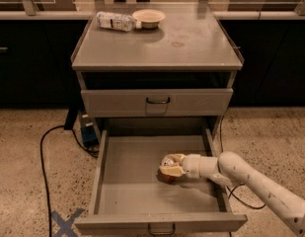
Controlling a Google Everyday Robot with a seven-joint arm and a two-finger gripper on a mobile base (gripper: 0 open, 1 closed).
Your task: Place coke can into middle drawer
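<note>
Trouble could have come if you let go too soon: the coke can (165,177), held tight by the fingers (174,171) of the gripper (168,167), sat low in the middle drawer (127,194) and could tip and roll. The drawer's right wall was near your arm. The drawer's left side had lots of room.

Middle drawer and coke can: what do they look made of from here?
The middle drawer looks like grey sheet metal with a matt finish: thin straight walls, a flat floor and a dull, even sheen. The coke can is probably thin metal, since a shiny silver end shows. Its body is mostly hidden by the hand, which is at the can inside the drawer.
</note>
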